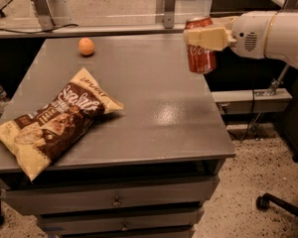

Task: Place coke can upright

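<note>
We see the gripper [196, 37] at the far right corner of the grey table [154, 83], reaching in from the right on the end of a white arm [273, 33]. Its cream-coloured fingers [208, 37] are clamped on the coke can [201, 61], crossing the upper half of it just below the silver rim. The can stands nearly upright in that grip, top up, with its white script lettering partly covered by the near finger. From this view the can lies over the table's right edge, half against the tabletop and half against the dark space beyond it. Its base looks clear of the surface, though we cannot tell how high it sits. On the table, well apart from the can, a small round orange fruit [86, 46] rests near the far left side. A large brown and yellow chip bag [54, 120] lies flat toward the near left, its lower corner reaching the front edge. Below the tabletop we see drawers [114, 200] with small knobs, and to the right a speckled floor [238, 192] with a chair caster [263, 202] on it.
</note>
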